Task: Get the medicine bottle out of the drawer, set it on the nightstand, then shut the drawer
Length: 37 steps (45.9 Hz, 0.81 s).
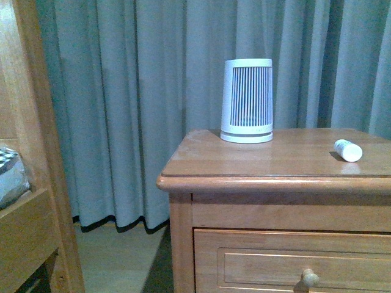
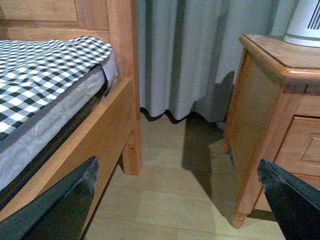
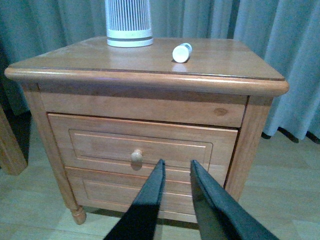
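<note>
Right gripper (image 3: 176,169) hangs low before the nightstand (image 3: 220,111), its 2 dark fingers drawn close with only a thin gap between them, holding nothing. It sits just in front of the upper drawer (image 3: 100,145), a little to one side of the knob (image 3: 136,156) and apart from it. That drawer's front stands a little proud of the cabinet face at its far corner, so it reads as not quite pushed home; the narrow finger set suits a flat push on the panel more than a pinch on the knob.

The bottle (image 3: 181,52) lies on its side on the nightstand top, cap end toward the front, near the middle of the top in the right wrist view and well back from the rounded front lip. Lying down it could roll, so a hard shove on the drawer is a risk. The ribbed white device (image 1: 247,101) stands upright near the back edge, apart from the bottle.

Left gripper (image 2: 180,200) is spread wide and empty, down by the floor between the bed frame (image 2: 100,135) and the nightstand's side. Bare floor lies between them, with a curtain (image 2: 190,50) behind, so neither arm is crowded.

By my reading, 2 steps are done and closing remains.
</note>
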### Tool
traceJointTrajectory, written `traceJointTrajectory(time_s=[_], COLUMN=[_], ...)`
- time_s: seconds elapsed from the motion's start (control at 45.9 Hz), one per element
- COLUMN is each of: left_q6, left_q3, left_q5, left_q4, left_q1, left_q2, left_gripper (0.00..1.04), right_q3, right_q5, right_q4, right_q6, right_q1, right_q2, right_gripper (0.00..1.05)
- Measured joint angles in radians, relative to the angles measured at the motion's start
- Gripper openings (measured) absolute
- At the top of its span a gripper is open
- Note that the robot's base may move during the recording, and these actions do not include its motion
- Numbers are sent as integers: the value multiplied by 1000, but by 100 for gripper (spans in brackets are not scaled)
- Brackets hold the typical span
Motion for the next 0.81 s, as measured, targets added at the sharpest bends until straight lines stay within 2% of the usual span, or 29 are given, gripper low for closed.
traceJointTrajectory(time_s=[0.196, 0.327, 0.458, 0.807], left_q6=[0, 0, 0, 0], left_q3=[0, 0, 0, 0], left_q5=[0, 0, 0, 0], left_q4=[0, 0, 0, 0], left_q1=[0, 0, 0, 0], left_q2=[0, 0, 0, 0], left_gripper=[98, 98, 98, 98], right_q3=[0, 0, 0, 0], right_q5=[0, 0, 0, 0], right_q4=[0, 0, 0, 0], right_q6=[0, 0, 0, 0], right_q1=[0, 0, 0, 0], right_q2=[0, 0, 0, 0], right_gripper=[50, 79, 97, 98])
